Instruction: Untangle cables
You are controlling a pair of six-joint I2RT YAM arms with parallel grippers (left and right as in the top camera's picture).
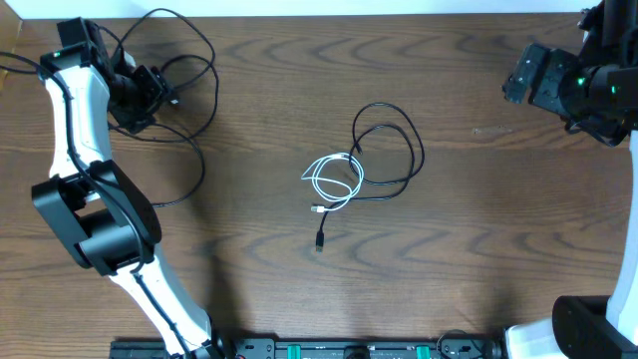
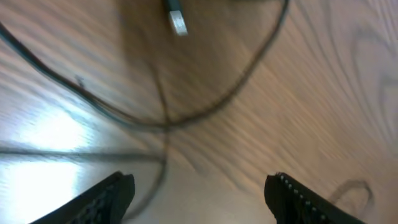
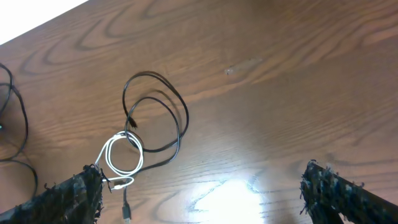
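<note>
One black cable [image 1: 212, 65] lies in wide loose loops at the far left, around my left gripper [image 1: 140, 95]. The blurred left wrist view shows this cable [image 2: 217, 102] curving over the wood, with its plug [image 2: 177, 18] at the top. One strand passes beside the left finger. My left gripper [image 2: 199, 199] has its jaws apart with nothing between them. At mid-table a second black cable [image 1: 420, 150] loops through a small white coil [image 1: 329, 161]. Both cables, black [image 3: 185, 115] and white [image 3: 142, 157], show in the right wrist view. My right gripper [image 3: 202, 196] is open, high at the far right [image 1: 533, 80].
The wooden table [image 1: 478, 259] runs to a white edge at the back. A plug [image 1: 320, 239] of the middle bundle points toward the front. The left arm's white links [image 1: 90, 199] stand over the left side. The arm bases sit along the front edge.
</note>
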